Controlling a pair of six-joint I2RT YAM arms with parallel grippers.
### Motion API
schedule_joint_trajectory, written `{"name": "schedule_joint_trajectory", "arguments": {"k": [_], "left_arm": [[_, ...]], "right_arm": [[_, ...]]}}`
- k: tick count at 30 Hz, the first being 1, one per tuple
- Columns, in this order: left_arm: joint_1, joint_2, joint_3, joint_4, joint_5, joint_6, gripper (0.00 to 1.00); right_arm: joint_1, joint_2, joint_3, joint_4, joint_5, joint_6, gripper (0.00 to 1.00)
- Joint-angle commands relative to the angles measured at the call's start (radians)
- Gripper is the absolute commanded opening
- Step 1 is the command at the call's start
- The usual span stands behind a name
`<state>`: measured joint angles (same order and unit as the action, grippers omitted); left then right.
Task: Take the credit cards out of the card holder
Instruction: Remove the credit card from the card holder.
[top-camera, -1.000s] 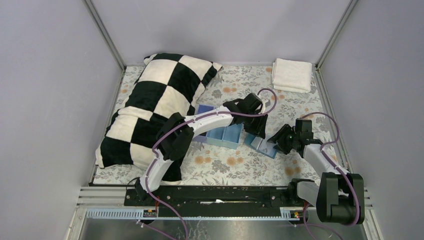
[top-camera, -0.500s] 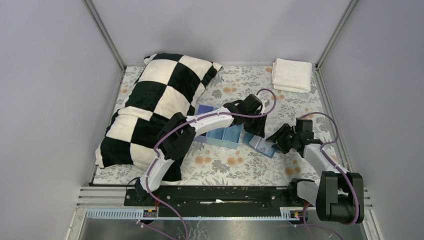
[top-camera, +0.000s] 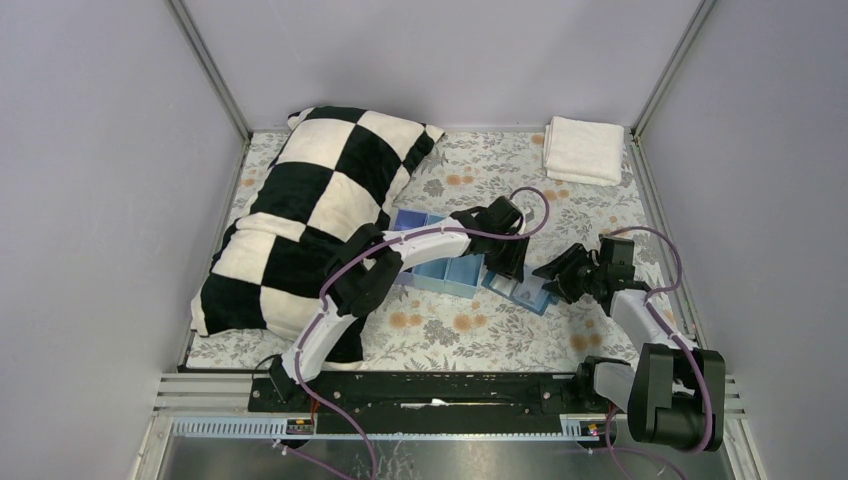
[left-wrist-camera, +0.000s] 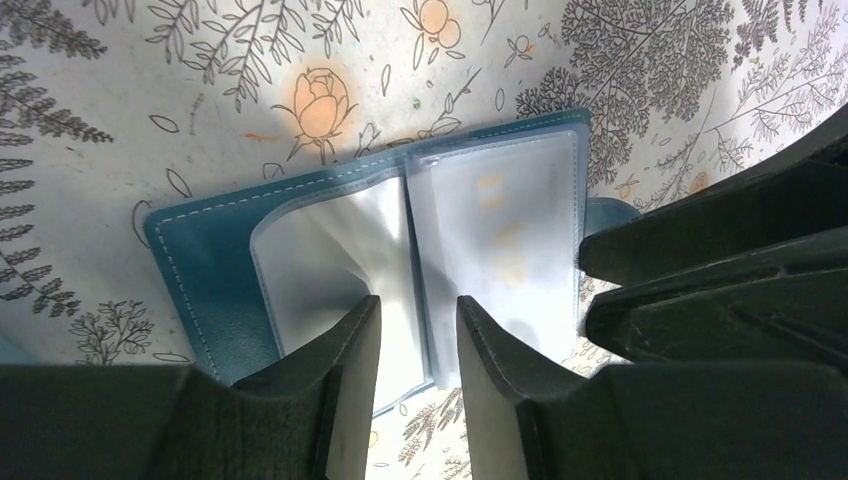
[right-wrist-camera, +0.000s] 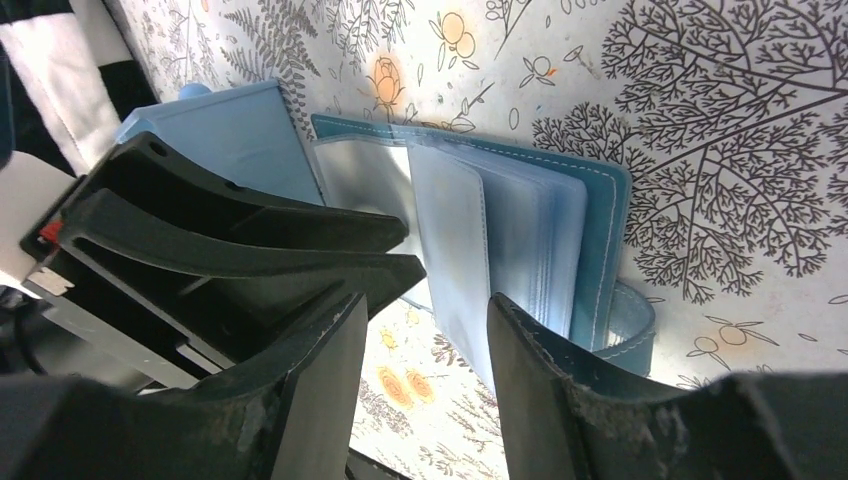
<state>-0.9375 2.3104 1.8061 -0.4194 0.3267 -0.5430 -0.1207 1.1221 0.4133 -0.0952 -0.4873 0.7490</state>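
The blue card holder (top-camera: 528, 293) lies open on the floral cloth, right of the tray. In the left wrist view the card holder (left-wrist-camera: 210, 270) shows cloudy clear sleeves; faint orange marks show through the right sleeve. No dark credit cards are visible. My left gripper (left-wrist-camera: 418, 312) is open just above the holder's near edge, its jaws straddling the middle fold. My right gripper (right-wrist-camera: 425, 325) is open over the holder (right-wrist-camera: 600, 220), one finger beside a raised stack of sleeves. From above, the left gripper (top-camera: 507, 265) and the right gripper (top-camera: 560, 275) flank the holder.
A blue three-compartment tray (top-camera: 445, 270) sits just left of the holder and shows in the right wrist view (right-wrist-camera: 235, 130). A black-and-white checkered pillow (top-camera: 310, 220) fills the left side. A folded white towel (top-camera: 583, 150) lies at the back right.
The right wrist has lifted and turned a little, with its gripper still at the holder's right side. The left gripper has shifted slightly toward the holder. The holder has shifted slightly to the left.
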Motion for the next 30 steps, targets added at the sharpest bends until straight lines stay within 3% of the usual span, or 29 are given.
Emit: {"name": "schedule_joint_trajectory", "arguments": {"k": [1,16,30], "left_arm": [[-0.018,0.013,0.025,0.007,0.034,0.003,0.38],[-0.052,-0.032,0.054,0.007,0.072,-0.007,0.38],[-0.022,-0.135,0.078,-0.079,0.0,0.062,0.39]], "right_arm": [[-0.01,-0.018,-0.008,0.031,-0.046,0.017,0.55],[-0.011,-0.043,0.01,0.029,-0.079,0.036,0.54],[-0.011,-0.035,-0.012,0.133,-0.146,0.101,0.54]]}}
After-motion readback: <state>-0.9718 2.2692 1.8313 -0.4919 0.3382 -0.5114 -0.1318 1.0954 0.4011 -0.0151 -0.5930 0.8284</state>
